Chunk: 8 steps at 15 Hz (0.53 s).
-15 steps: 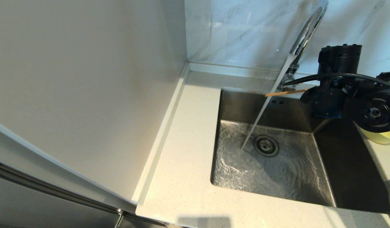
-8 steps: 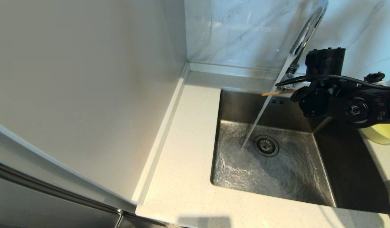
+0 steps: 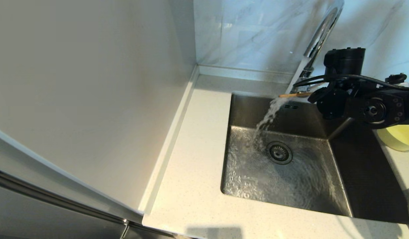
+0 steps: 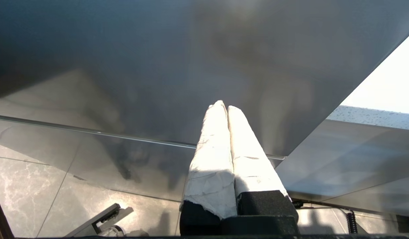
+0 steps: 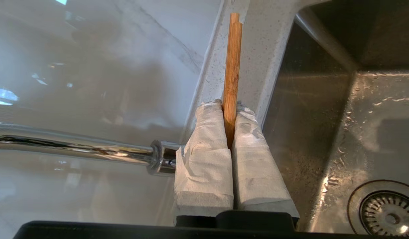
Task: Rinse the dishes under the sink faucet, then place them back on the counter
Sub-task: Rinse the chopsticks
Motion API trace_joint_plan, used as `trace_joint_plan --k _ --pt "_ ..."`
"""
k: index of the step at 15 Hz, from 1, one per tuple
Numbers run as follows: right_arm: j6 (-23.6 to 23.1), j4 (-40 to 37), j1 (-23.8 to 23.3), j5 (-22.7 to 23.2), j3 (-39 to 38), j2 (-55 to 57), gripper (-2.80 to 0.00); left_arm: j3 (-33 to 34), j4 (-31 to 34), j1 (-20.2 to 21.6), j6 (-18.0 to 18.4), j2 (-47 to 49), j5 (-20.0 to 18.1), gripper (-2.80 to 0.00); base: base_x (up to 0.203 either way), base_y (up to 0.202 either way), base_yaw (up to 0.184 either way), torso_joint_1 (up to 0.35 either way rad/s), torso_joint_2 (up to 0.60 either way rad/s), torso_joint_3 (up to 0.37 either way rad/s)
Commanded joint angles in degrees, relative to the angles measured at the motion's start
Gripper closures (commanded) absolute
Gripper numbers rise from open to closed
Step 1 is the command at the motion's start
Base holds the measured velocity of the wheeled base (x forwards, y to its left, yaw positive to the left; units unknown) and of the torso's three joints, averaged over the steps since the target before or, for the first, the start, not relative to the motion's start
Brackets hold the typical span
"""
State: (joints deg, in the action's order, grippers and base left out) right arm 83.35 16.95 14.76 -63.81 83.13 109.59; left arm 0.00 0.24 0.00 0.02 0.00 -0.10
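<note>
Over the back edge of the sink [image 3: 337, 199], right gripper [image 5: 229, 105] clamped on chopsticks [image 5: 232, 63], tips in the faucet [image 3: 320, 35] stream, yellow bowl [image 3: 398, 136] on counter [image 3: 191, 186] right of sink, left gripper [image 4: 226, 108] parked, fingers pressed together, empty.

Head camera: high, looking down on sink [image 3: 284, 166]. Right wrist camera: close over sink's back rim; both show drain [image 5: 387, 212]. Left wrist camera: faces cabinet panel [image 4: 158, 66].

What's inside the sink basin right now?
Running water swirls across the sink floor around the drain strainer. No dishes show there; the right arm covers the far right corner.
</note>
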Motion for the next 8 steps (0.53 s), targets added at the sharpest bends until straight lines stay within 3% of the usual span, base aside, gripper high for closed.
trace_joint_plan --k 1,8 --pt "0.50 0.10 0.09 -0.35 0.10 -0.29 0.00 0.00 0.02 0.00 -0.02 0.00 0.01 0.00 0.000 0.000 0.000 0.000 0.00 0.000" --pt "0.42 -0.86 3.92 -1.09 2.44 -0.35 0.00 0.00 0.02 0.00 -0.02 0.00 0.01 0.00 0.000 0.000 0.000 0.000 0.00 0.000"
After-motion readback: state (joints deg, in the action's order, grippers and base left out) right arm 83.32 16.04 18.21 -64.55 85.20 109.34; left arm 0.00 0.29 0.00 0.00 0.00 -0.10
